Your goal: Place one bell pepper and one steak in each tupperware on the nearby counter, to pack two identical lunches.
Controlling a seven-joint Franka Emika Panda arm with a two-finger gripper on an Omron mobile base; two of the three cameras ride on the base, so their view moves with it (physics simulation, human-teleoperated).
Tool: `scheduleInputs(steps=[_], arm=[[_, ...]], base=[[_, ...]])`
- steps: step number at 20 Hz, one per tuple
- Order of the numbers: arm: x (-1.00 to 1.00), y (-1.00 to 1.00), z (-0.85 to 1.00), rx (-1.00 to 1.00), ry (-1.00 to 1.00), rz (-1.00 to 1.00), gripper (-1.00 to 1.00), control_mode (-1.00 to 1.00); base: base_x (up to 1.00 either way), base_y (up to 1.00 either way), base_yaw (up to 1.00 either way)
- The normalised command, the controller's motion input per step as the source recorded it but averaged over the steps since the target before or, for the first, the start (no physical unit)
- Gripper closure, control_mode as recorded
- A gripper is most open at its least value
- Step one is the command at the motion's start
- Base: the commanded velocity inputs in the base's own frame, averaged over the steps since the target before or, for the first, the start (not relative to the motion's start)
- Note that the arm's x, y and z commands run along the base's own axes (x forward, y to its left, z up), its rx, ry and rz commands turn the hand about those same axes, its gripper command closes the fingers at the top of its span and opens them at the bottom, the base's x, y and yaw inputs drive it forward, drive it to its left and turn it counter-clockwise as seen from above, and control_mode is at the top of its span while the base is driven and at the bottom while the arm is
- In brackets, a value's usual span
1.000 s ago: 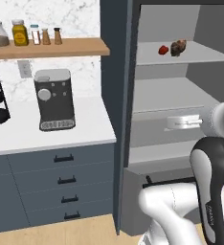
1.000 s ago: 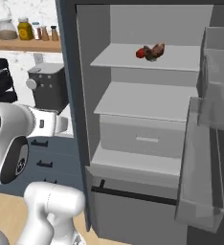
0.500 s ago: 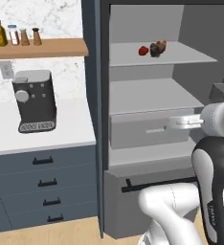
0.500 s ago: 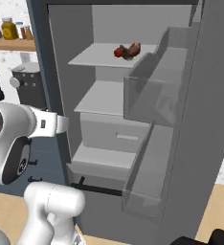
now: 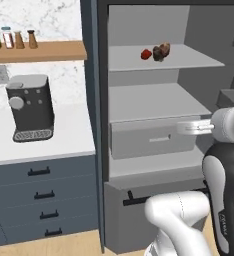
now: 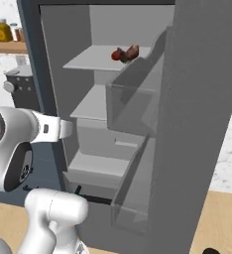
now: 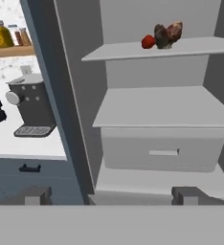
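The base is sliding right, bringing the open fridge (image 5: 154,120) square in front while the worktop (image 5: 39,142) drifts aside. The hand (image 7: 111,194) is hanging released, grasping nothing. A pepper (image 7: 149,41) and steak (image 7: 168,33) are sitting touching on the top shelf (image 7: 200,48), now becoming reachable.

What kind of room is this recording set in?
A rendered home kitchen, most likely: an open fridge holding a bell pepper and steak, beside a white counter with a coffee machine.
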Motion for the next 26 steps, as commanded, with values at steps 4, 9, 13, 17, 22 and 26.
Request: scheduleInputs(steps=[4, 9, 13, 17, 22, 26], arm=[[0.00, 0.00, 0.00, 0.00, 0.00, 0.00, -1.00, 1.00], [0.00, 0.00, 0.00, 0.00, 0.00, 0.00, -1.00, 1.00], [0.00, 0.00, 0.00, 0.00, 0.00, 0.00, -1.00, 1.00], [0.00, 0.00, 0.00, 0.00, 0.00, 0.00, -1.00, 1.00], [0.00, 0.00, 0.00, 0.00, 0.00, 0.00, -1.00, 1.00], [0.00, 0.00, 0.00, 0.00, 0.00, 0.00, -1.00, 1.00]], base=[[0.04, -0.06, 0.00], [0.25, -0.62, 0.00], [0.13, 0.00, 0.00], [0.43, 0.00, 0.00], [0.19, 0.00, 0.00], [0.21, -0.03, 0.02]])
